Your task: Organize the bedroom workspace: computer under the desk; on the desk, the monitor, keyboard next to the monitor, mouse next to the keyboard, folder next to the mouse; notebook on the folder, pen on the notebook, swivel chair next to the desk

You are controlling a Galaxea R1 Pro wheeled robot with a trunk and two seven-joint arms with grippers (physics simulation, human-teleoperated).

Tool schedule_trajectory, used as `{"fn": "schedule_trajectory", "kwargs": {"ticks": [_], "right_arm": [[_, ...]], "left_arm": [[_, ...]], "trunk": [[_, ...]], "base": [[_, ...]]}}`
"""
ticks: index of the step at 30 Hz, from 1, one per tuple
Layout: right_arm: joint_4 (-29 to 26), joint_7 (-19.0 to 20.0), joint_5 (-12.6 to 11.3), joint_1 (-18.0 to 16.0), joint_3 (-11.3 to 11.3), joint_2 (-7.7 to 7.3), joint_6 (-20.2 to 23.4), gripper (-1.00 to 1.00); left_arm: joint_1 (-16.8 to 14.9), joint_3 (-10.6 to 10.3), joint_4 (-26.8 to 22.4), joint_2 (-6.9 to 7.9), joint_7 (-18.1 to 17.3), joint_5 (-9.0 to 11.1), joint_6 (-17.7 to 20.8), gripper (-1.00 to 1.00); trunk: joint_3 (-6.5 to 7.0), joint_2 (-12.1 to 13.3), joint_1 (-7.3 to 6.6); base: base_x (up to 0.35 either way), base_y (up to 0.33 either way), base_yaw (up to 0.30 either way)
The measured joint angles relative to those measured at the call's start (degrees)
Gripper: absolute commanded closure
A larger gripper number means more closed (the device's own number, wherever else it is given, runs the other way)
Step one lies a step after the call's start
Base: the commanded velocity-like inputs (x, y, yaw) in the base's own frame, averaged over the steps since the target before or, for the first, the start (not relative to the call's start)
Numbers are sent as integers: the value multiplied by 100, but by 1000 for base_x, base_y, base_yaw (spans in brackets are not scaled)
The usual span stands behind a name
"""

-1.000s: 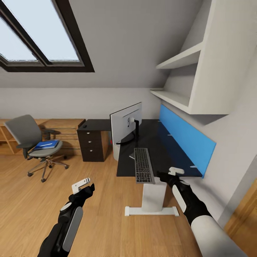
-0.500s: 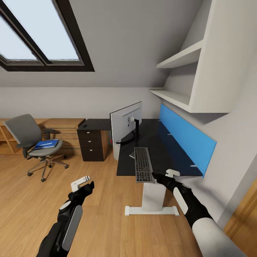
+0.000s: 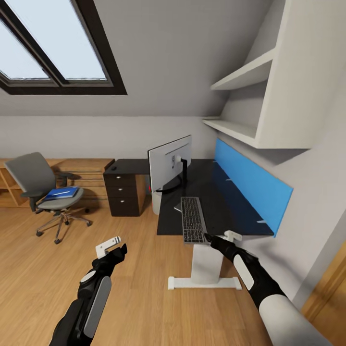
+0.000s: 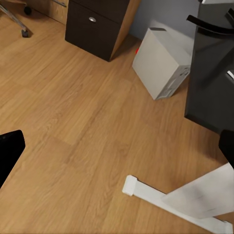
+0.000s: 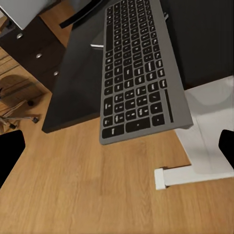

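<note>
A grey keyboard lies on the black desk, its near end hanging over the front edge. My right gripper is open just off that overhanging end; in the right wrist view the keyboard lies ahead of the open gripper, untouched. The monitor stands on the desk behind the keyboard. A white computer tower sits on the floor under the desk's left side. The blue folder rests on the grey swivel chair far left. My left gripper hangs open over the floor.
A dark drawer cabinet adjoins the desk, with a small dark object on top. A blue panel and white shelves line the right wall. The desk's white foot lies on the wooden floor.
My right gripper has moved left, from beside the desk's corner to the keyboard's overhanging end. The left arm has barely shifted.
</note>
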Motion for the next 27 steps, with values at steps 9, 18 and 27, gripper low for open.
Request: {"fn": "schedule_trajectory", "kwargs": {"ticks": [9, 18, 27], "right_arm": [[144, 1, -245, 0, -487, -1, -70, -100], [795, -16, -748, 1, -716, 30, -209, -100], [944, -33, -1537, 1, -743, 84, -973, -100]], "left_arm": [[0, 0, 0, 1, 1, -3, 0, -100], [0, 0, 0, -1, 1, 0, 0, -100], [0, 0, -1, 2, 1, 0, 0, -100]], "trunk": [[-162, -361, 198], [-324, -723, 396], [-486, -1084, 593]], "base": [[0, 0, 0], [0, 0, 0], [0, 0, 0]]}}
